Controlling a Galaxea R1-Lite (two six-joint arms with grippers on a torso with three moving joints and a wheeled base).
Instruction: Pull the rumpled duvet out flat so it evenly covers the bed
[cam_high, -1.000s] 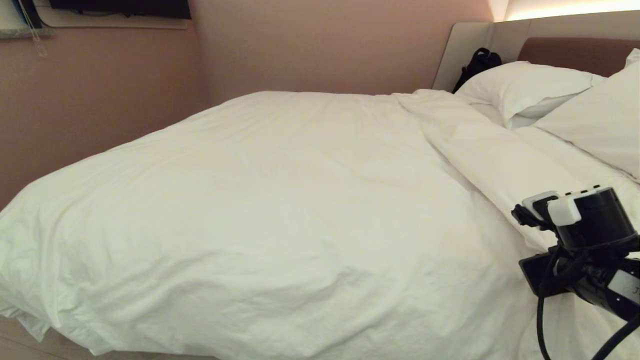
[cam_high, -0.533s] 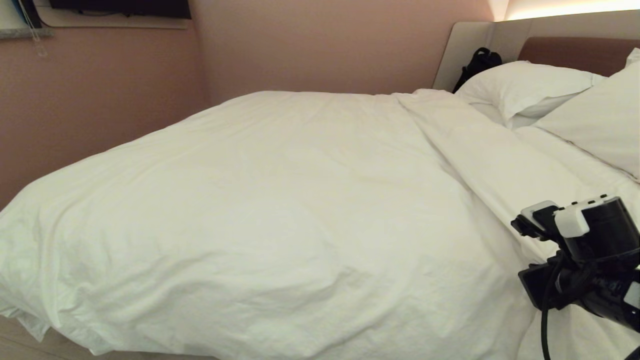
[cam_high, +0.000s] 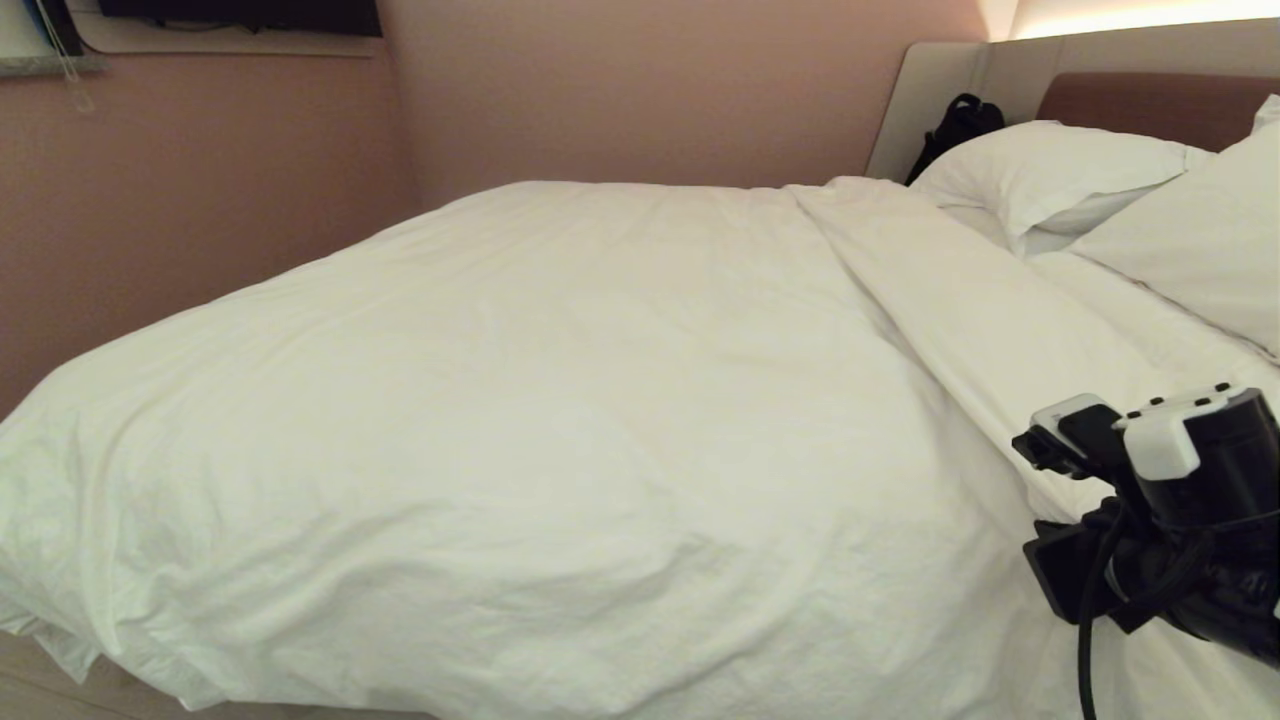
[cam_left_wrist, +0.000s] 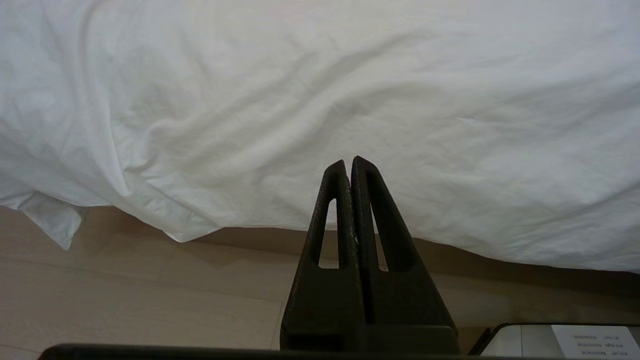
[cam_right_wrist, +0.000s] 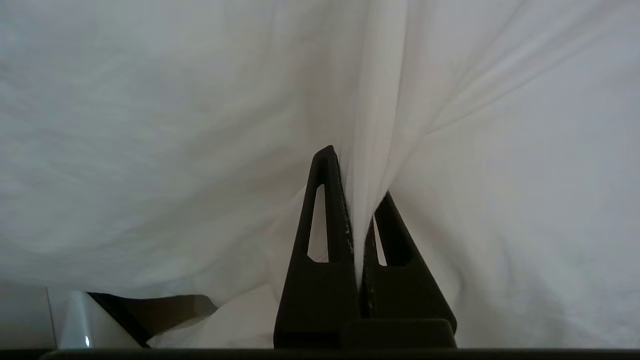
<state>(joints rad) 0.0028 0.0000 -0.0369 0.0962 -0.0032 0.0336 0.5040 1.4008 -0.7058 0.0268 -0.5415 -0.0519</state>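
The right gripper (cam_right_wrist: 352, 210) is clamped on a fold of the duvet (cam_high: 560, 420) at the bed's (cam_high: 1150, 110) near edge. The left gripper (cam_left_wrist: 348, 167), pressed together, hangs beside the duvet's overhanging hem above bare floor (cam_left_wrist: 125, 300).

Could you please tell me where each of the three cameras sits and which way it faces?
Head view: on the robot's head, looking down across the bed and its puffy white cotton duvet; the right arm shows at the right edge.
Left wrist view: behind the left gripper, shut and empty, facing the duvet's hanging edge and the beige floor.
Right wrist view: behind the right gripper, clamped on a duvet fold.
All three share the duvet.
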